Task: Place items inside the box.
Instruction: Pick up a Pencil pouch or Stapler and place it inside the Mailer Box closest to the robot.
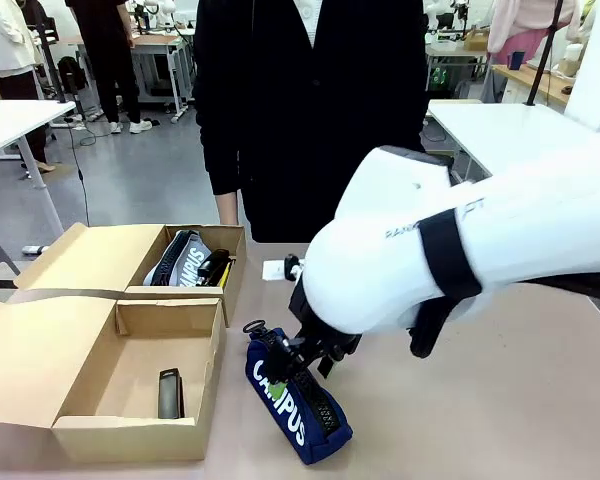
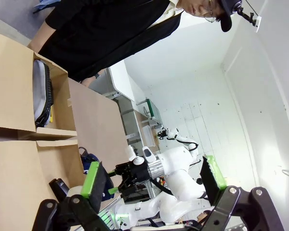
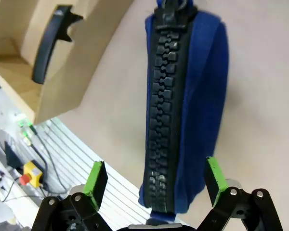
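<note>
The navy zip pencil case (image 1: 302, 415) with white "CAMPUS" lettering lies on the table just right of the box (image 1: 130, 437). My right gripper (image 1: 298, 372) hangs low over the case. In the right wrist view the jaws stand open, the green fingertips (image 3: 97, 179) straddling the case (image 3: 183, 110) along its black zip, with gaps on both sides. A black stapler (image 1: 170, 393) lies inside the long tan box, whose lid flap (image 1: 30, 350) is folded out to the left. My left gripper (image 2: 153, 177) is open in the air and holds nothing.
A second tan cardboard box (image 1: 90, 255) behind the first holds a grey-black pencil case (image 1: 183, 258). A small white thing (image 1: 276, 268) lies near the far table edge. A person in black (image 1: 310, 110) stands at the far side. Bare table lies to the right.
</note>
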Motion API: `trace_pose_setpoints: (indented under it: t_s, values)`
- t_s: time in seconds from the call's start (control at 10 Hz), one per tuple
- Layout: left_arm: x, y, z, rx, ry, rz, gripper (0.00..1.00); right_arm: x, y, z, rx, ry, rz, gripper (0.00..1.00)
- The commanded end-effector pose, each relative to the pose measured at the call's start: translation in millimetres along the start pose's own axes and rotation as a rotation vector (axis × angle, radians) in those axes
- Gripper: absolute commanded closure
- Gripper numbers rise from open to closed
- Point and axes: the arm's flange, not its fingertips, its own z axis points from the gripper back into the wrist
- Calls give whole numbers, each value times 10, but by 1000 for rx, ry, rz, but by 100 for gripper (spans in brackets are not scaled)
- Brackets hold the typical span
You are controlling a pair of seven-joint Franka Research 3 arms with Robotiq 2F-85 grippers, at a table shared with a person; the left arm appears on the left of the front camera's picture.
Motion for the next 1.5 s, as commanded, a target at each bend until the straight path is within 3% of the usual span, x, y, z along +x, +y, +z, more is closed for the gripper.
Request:
trace_pose_setpoints:
  t_s: [0.0, 0.6, 0.7, 0.8, 0.9, 1.0, 1.1, 1.4]
  values:
    - [-12, -14, 0, -21, -10, -20, 0, 204, 119, -235, -8, 58, -2, 0]
    - [-12, -14, 0, -21, -10, -20, 0, 154, 57, -406, -48, 95, -35, 0]
    - [-12, -14, 0, -21, -10, -20, 0, 141, 52, -394, -46, 92, -43, 59]
    - [-12, -14, 0, -21, -10, -20, 0, 130, 45, -390, -50, 85, -49, 59]
    - [-12, -14, 0, -21, -10, -20, 0, 128, 41, -399, -51, 81, -50, 100]
    - [-12, -14, 0, -21, -10, -20, 0, 112, 22, -396, -52, 80, -54, 63]
    - [-12, -14, 0, -21, -10, -20, 0, 83, -4, -382, -57, 83, -60, 100]
    - [-12, -14, 0, -21, -10, -20, 0, -30, -105, -319, -67, 79, -105, 100]
